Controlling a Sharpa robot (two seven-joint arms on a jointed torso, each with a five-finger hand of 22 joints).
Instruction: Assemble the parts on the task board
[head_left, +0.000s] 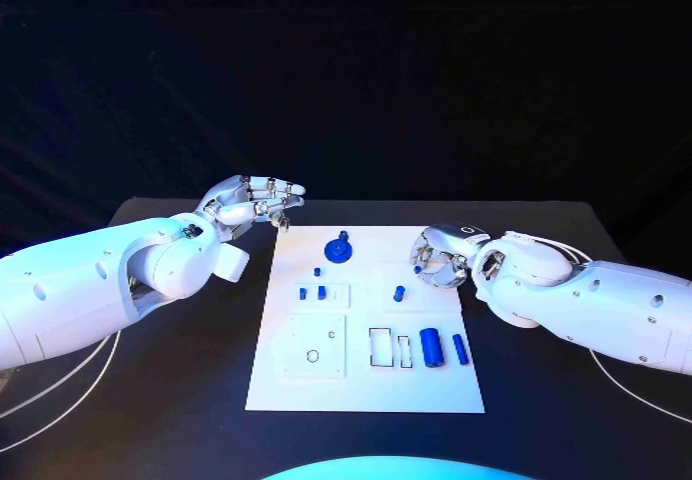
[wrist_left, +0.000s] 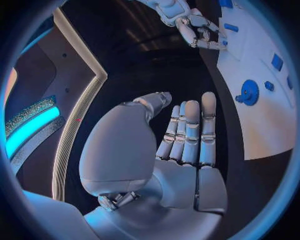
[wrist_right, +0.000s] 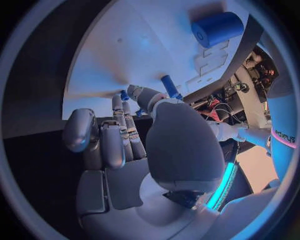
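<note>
The white task board (head_left: 361, 385) lies in the middle of the table. A blue gear (head_left: 338, 249) (wrist_left: 250, 92) sits near its far edge, and small blue parts (head_left: 312, 294) lie below it. Blue cylinders (head_left: 430, 346) (wrist_right: 217, 28) lie at the near right. My left hand (head_left: 260, 205) (wrist_left: 181, 145) hovers off the board's far left corner, fingers straight and palm bare. My right hand (head_left: 444, 255) (wrist_right: 119, 145) is curled over the board's right edge (wrist_right: 125, 50). Its fingertips and thumb meet on a small blue part (head_left: 420, 268) (wrist_right: 125, 95), beside a blue peg (head_left: 400, 294) (wrist_right: 169, 86).
White recessed blocks (head_left: 312, 347) and rectangular slots (head_left: 382, 347) take up the board's near half. Black table (head_left: 173, 400) surrounds the board, and cables run along both sides of it.
</note>
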